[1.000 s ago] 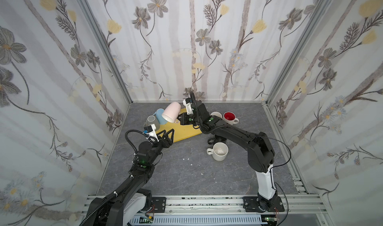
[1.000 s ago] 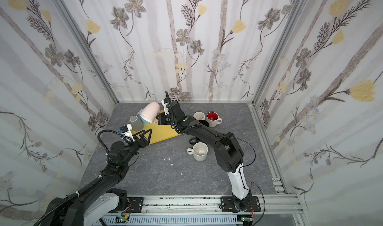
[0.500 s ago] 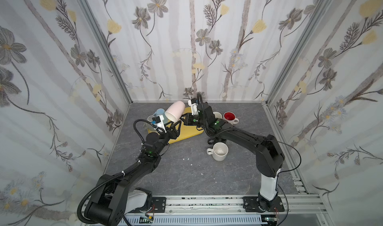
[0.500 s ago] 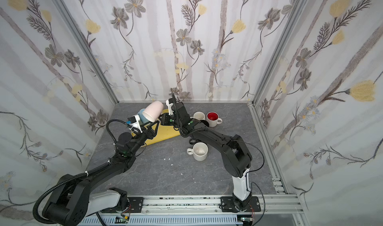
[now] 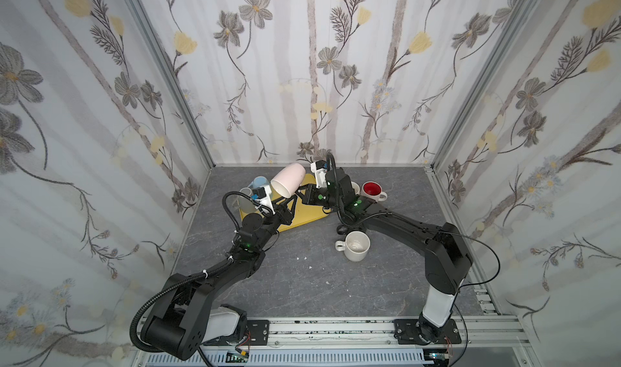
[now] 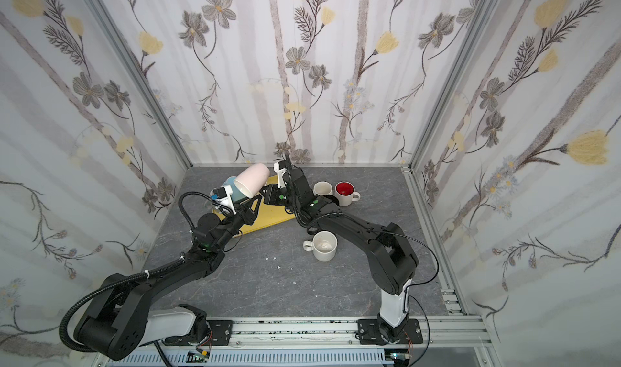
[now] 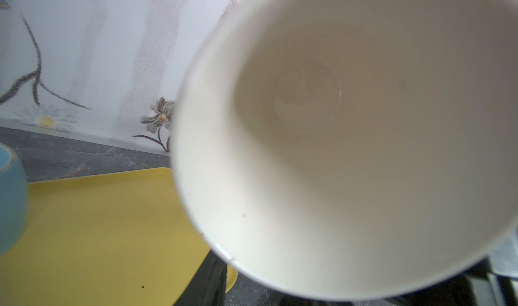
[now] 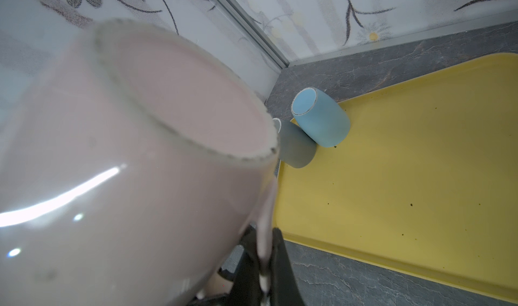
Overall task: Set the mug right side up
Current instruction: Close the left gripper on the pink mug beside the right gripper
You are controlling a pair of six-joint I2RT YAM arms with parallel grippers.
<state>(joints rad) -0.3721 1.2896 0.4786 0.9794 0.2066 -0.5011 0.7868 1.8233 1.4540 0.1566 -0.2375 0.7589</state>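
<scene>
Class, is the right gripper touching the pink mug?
Touching. The right wrist view shows the right gripper clamped on the handle of the pink mug.

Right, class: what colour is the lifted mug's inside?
The mug is off-white inside; left wrist view.

The left arm (image 5: 215, 274) stretches from the front toward the back, and the left claw (image 5: 287, 203) has its fingers apart. The right arm (image 5: 403, 227) bends at its elbow and reaches over to the middle. The right claw (image 8: 265, 265) pinches tight on the handle of the mug (image 5: 288, 179).
</scene>
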